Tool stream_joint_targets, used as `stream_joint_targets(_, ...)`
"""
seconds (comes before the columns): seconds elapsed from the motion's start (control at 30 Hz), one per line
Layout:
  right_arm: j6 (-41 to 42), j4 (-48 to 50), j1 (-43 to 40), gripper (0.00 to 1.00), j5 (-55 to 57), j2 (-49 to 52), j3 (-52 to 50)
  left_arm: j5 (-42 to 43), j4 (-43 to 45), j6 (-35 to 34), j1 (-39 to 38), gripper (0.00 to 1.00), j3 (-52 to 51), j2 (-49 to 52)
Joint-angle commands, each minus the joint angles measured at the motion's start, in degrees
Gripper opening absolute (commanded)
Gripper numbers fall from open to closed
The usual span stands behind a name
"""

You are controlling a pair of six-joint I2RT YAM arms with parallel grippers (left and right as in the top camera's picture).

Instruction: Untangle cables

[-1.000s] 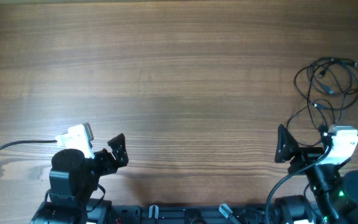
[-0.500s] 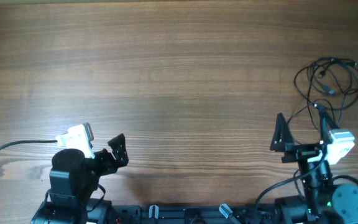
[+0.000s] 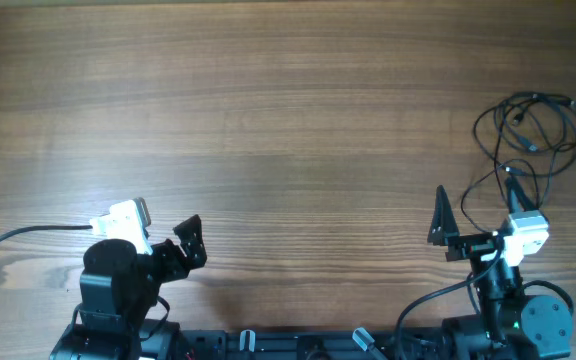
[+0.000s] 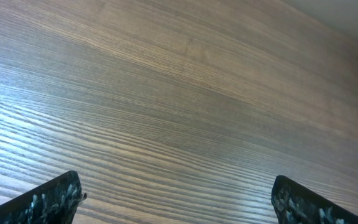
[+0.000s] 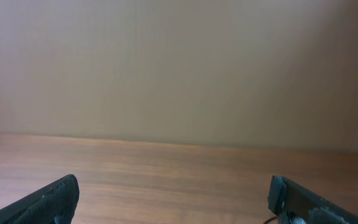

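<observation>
Finding: the cables (image 3: 520,120) lie as a loose bundle of thin black loops at the far right of the tabletop (image 3: 268,100), close to its right edge. One strand trails down from the bundle toward the right fingers (image 3: 438,215). These are spread wide and empty, just short of the bundle. From overhead the trailing strand runs close by one of them; whether it touches cannot be told. The left fingers (image 4: 48,200) are likewise parted wide with nothing between them, well apart from the cables on the opposite side of the tabletop. No grasp has been made and the task appears to be at its start. Risks noted:

1. The right wrist view shows mostly wall and a strip of tabletop, not the bundle, so an approach guided by that view could close on several strands at once.
2. Pulling a pinched group would likely drag the whole bundle or tighten its crossings, with no second hold to anchor it.
3. A sideways sweep could push the loops over the nearby edge.
4. The trailing strand could snag on the descending fingers.
</observation>
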Motion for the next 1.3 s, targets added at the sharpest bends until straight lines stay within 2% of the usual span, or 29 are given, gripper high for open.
stream_joint_targets(0.0,-5.3,3.4,0.1,1.0,-1.1,-1.3,-2.9,-0.9,0.1,-0.3,0.1,1.0,-0.4,-0.3)
stream_joint_targets(0.13,-5.2,13.3,0.1,1.0,-1.1,-1.3,-9.6,-0.9,0.1,-0.3,0.1,1.0,-0.4,-0.3)
stream_joint_targets(0.3,-4.7,31.4,0.1,1.0,-1.1,-1.3,-19.8,-0.9,0.1,-0.3,0.1,1.0,-0.4,-0.3)
stream_joint_targets(0.5,-4.8,26.1,0.1,1.0,-0.9,-1.4,-19.9,-0.9,0.1,-0.3,0.1,1.0,-0.4,-0.3)
stream_joint_targets(0.67,-4.8,14.2,0.1,0.99,-1.2,-1.4,-19.9,-0.9,0.1,-0.3,0.1,1.0,-0.4,-0.3)
stream_joint_targets(0.8,-10.7,14.1,0.0,1.0,-2.4,-1.3,-19.9,-0.9,0.1,-0.3,0.1,1.0,-0.4,-0.3)
stream_joint_targets(1.27,-10.5,14.2,-5.7,1.0,-5.8,-1.3,-19.9,-0.9,0.1,-0.3,0.1,1.0,-0.4,-0.3)
